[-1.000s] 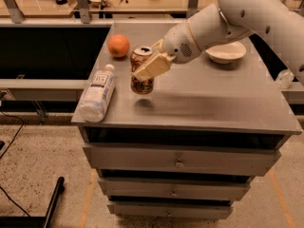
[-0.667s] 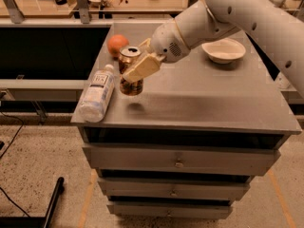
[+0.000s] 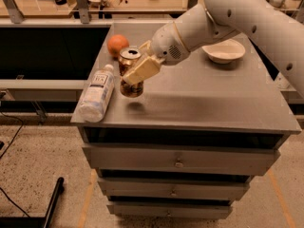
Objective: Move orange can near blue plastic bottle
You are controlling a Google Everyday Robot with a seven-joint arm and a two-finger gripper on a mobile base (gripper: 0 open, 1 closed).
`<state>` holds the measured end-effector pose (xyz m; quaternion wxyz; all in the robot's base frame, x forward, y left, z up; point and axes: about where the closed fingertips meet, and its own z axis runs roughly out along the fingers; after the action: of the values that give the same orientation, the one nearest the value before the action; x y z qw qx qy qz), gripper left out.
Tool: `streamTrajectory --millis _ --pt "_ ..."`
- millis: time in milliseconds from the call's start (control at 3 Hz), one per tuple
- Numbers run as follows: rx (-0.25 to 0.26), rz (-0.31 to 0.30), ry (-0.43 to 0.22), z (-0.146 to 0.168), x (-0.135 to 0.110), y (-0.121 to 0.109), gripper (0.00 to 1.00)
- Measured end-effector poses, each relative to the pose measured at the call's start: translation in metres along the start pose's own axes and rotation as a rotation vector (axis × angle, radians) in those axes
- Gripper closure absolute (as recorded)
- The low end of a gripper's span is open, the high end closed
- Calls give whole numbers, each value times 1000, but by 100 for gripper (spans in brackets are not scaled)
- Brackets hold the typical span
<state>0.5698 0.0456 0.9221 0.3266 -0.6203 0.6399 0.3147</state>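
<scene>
Looking down at a grey drawer cabinet point(image 3: 204, 99) here. Up top, left of middle: gripper point(image 3: 132, 75) opening around the orange can point(image 3: 127, 60), with one tan finger point(image 3: 142, 69) slanting across the front of it. Upright, silver pull-tab top facing up. Seems to hang a hair off the surface, judging by the small shadow right underneath, though hard to call for sure.

Just to the can's left: the blue plastic bottle point(image 3: 96, 93), lying flat on its side along the left edge of the cabinet top, white cap pointing toward the back, label facing up. Close to the can, but with a narrow gap, not touching.

Right behind the can, near the back left corner: a round orange fruit point(image 3: 117, 45), sitting just past the bottle's cap end. Way over on the back right: a shallow white bowl point(image 3: 223, 50), well apart from everything else.

Big white arm point(image 3: 237, 18) reaching in from the upper right, passing just above the bowl's left side. Below the top, a stack of drawers point(image 3: 178, 158) with small knobs, then speckled floor.
</scene>
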Motion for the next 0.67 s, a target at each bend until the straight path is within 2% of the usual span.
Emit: streamTrajectory --millis 333,667 --pt "47 26 -17 1 14 -1 35" --pt "56 31 -19 3 17 -2 13"
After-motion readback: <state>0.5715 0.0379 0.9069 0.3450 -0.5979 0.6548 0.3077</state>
